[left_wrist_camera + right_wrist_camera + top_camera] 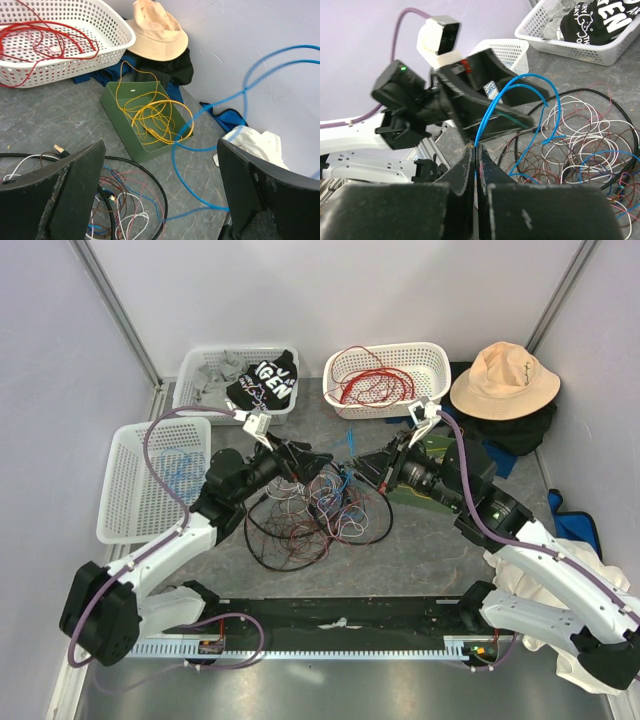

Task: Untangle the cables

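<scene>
The cables lie in a loose knotted heap (318, 517) of black, white, red and blue wires at the table's middle; the heap also shows in the right wrist view (580, 150). My right gripper (476, 149) is shut on a blue cable (506, 97) and holds it lifted above the heap's far right edge (362, 466). My left gripper (160, 145) is open wide just left of it (316, 461), and the blue cable (192, 185) runs between its fingers (265, 190). A yellow cable (152, 120) lies coiled in a green tray (117, 117).
A white basket (420, 352) at the back holds a red cable (375, 387). A basket (200, 365) at back left holds cloths. A white basket (130, 440) at left holds a blue cable (180, 472). A tan hat (503, 380) and white cloth (520, 575) lie right.
</scene>
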